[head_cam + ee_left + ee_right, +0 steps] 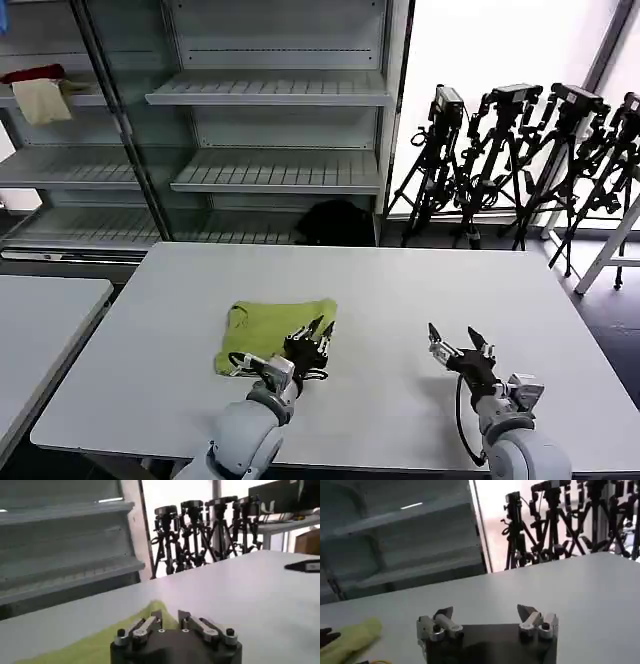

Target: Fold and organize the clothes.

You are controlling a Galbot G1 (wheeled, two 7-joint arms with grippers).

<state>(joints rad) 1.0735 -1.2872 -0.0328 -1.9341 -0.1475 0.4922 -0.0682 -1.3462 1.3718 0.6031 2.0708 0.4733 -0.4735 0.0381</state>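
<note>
Nearest the head camera, the left gripper (pixel 318 330) is at the green T-shirt's (pixel 265 325) 4 o'clock corner, jaws wide open and not pinching cloth, likely to work that edge. The shirt lies flat on the table (pixel 400 280). At 3 o'clock, the right gripper (pixel 452 340) moves, jaws spread, empty.

Grey shelves (pixel 270 90) behind; tripods (pixel 520 160) right
</note>
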